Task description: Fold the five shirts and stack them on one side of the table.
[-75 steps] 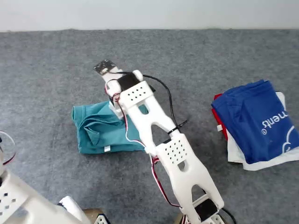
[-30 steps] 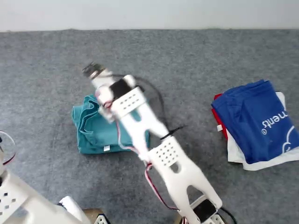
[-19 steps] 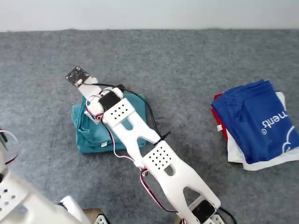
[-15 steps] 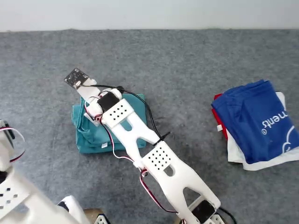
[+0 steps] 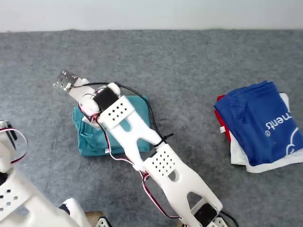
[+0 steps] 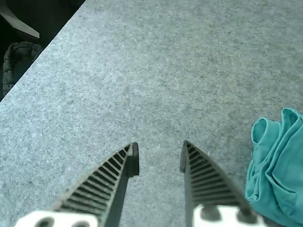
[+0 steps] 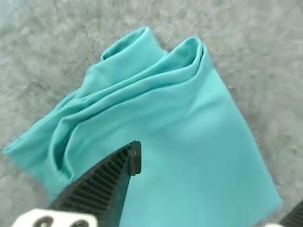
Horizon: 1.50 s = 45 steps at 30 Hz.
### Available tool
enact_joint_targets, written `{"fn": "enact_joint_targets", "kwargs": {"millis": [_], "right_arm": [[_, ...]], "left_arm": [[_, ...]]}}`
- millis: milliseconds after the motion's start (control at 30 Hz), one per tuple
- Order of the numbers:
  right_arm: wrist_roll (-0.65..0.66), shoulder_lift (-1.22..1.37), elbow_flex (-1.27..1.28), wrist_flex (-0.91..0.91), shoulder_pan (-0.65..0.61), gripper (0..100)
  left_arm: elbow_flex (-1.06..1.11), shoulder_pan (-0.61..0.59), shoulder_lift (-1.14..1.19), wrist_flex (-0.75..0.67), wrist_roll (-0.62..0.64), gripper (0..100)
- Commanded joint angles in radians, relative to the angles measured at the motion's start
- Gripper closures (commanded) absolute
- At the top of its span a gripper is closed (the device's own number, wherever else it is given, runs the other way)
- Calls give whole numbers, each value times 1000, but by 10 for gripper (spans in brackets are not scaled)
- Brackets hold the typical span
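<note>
Right wrist view puts the right gripper (image 7: 215,184) directly above the teal shirt (image 7: 189,137), fingers spread wide and holding nothing. The folded cloth spans the whole gap between them, its bunched end ahead of the tips, so this gripper is the nearer tool. The left gripper (image 6: 158,156) hangs over bare carpet (image 6: 156,71), jaws apart and empty, with the teal shirt just off to one side. Well apart from both lies the stack (image 5: 236,153), blue shirt (image 5: 258,123) on top.

Teal shirt (image 5: 90,140) partly hidden under right arm (image 5: 127,119), shirt stack (image 5: 255,120) cut off by high view's edge
</note>
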Motion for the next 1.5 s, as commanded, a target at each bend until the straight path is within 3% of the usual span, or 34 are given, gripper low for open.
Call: {"fn": "enact_joint_targets", "kwargs": {"millis": [0,500,700,900,1100,1267,1467], "right_arm": [[12,-74,-29,62,-31,493],[-72,39,-35,8,-200,493],[-71,2,-144,33,-162,493],[-71,-59,-133,22,-25,493],[-75,-16,-101,-101,77,493],[-75,90,-94,-269,62,493],[-72,200,-95,-300,-16,493]], "left_arm": [[-4,5,-12,3,6,840],[-7,5,-14,3,6,840],[-8,5,-14,0,6,840],[-8,5,-14,2,6,840],[-8,5,-14,2,6,840],[-8,5,-14,2,6,840],[-7,5,-14,2,6,840]]}}
